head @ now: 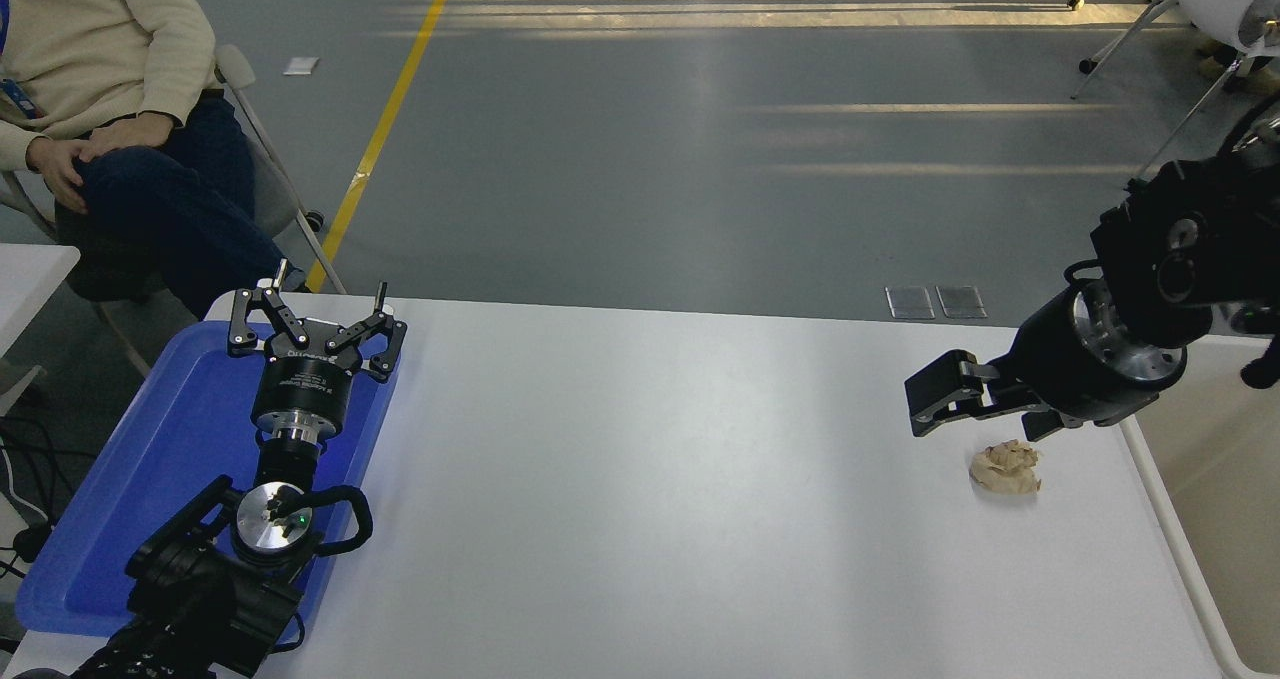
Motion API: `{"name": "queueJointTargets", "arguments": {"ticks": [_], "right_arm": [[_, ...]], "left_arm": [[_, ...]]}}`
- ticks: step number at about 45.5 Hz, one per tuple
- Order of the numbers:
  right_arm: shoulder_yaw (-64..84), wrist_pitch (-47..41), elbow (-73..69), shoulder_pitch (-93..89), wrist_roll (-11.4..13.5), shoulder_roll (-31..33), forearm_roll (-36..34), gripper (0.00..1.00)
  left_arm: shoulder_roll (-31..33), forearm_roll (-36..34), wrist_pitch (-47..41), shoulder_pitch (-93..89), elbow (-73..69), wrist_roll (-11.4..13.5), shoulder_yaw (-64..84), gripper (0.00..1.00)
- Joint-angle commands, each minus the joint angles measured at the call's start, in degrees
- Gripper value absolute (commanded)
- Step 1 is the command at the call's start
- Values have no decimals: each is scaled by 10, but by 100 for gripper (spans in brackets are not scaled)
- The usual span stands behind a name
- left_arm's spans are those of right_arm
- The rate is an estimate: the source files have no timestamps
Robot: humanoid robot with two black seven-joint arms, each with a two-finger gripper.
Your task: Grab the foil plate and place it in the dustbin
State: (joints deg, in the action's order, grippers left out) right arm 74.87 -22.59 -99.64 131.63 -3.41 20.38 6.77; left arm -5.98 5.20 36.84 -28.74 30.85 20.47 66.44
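- Step in hand: no foil plate is visible anywhere on the desk [640, 479]; whether it lies in the dustbin [1180, 549] cannot be told, as only the bin's rim and part of an inner wall show at the right edge.
- Right gripper [925, 409] hovers above the desk's right side, just left of a crumpled paper wad [1006, 467], holding nothing; its jaws are apart.
- Left gripper [312, 321] parked at left over the blue tray's far end, jaws apart, empty.
- Blue tray: nothing seen in it.
- Next move, as judged: confirm the plate's whereabouts before any further reach.
- A seated person [90, 89] is at far left.
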Motion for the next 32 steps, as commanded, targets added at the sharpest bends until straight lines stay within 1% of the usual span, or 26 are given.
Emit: {"name": "queueJointTargets", "arguments": {"ticks": [1, 21, 29, 32], "right_arm": [[5, -5, -4, 15, -1, 3, -12, 100], [16, -12, -4, 20, -3, 1, -12, 100], [16, -68, -4, 36, -5, 7, -12, 100], [14, -82, -4, 38, -10, 12, -12, 100]], "left_arm": [[0, 0, 0, 0, 1, 0, 0, 100], [0, 0, 0, 0, 0, 0, 0, 100], [0, 0, 0, 0, 0, 0, 0, 100], [0, 0, 0, 0, 0, 0, 0, 100]]}}
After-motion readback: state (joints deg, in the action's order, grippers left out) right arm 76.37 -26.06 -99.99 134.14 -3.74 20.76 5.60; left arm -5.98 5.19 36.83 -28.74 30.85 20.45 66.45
